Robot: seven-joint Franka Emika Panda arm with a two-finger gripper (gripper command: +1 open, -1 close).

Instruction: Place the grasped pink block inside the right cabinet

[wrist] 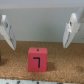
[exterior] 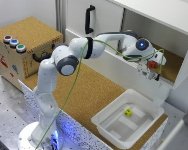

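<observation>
Cork covers the table [exterior: 89, 95], speckled white along its front edge, with the arm's base on a perforated metal plate at the exterior view's left. On the table we see a white tray [exterior: 106, 122] holding a small yellow cube [exterior: 128, 112]. At the exterior view's left stands a cork-topped box [exterior: 29, 42] with coloured buttons on its top. Behind the table runs white cabinetry: one section carries a black vertical handle [exterior: 89, 19], and beside it, toward the exterior view's right, opens the right cabinet [exterior: 175, 64], white-walled with a cork-brown floor.

We find the arm reaching into that opening, its end effector [exterior: 153, 67] low over the cabinet floor. In the wrist view the end effector [wrist: 40, 34] is spread wide, both fingers [wrist: 7, 31] standing clear of the pink block [wrist: 37, 59]. The block sits on the cork floor between them, touching neither, a dark mark on its facing side. We note the end effector holds nothing.
</observation>
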